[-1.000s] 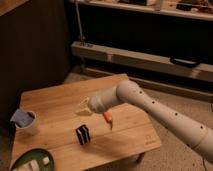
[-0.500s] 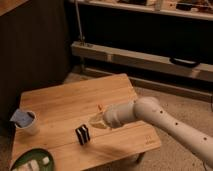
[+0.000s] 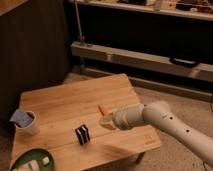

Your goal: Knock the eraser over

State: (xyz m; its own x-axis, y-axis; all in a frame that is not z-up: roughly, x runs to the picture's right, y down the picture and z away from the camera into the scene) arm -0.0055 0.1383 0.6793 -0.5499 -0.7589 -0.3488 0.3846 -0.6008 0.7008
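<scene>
Centres on a low wooden table (image 3: 65, 102) with a pale plank top, set on a speckled floor in front of dark shelving crossed by a long metal rail (image 3: 145, 59). Finds the eraser (image 3: 82, 135) near the table's front edge, left of middle: a small black block with white stripes, standing upright on the wood. Brings in a white arm (image 3: 165, 119) from the right, stretched well above the table's right side. Ends in the gripper (image 3: 104, 122), to the right of the eraser and well above its top, apart from it by a clear gap. Holds the fingers clenched together, with nothing seen between them. Puts a small orange carrot-shaped piece (image 3: 102, 108) on the tabletop behind the gripper in view; cannot tell whether touching or only close. Sets a white cup (image 3: 29, 126) at the table's left edge, well apart from the eraser, with something blue (image 3: 19, 117) sticking out of its mouth. Tucks a green plate (image 3: 20, 159) into the front left corner, partly cut off by the bottom of the view, with a few pale lumps (image 3: 39, 162) lying on it.
</scene>
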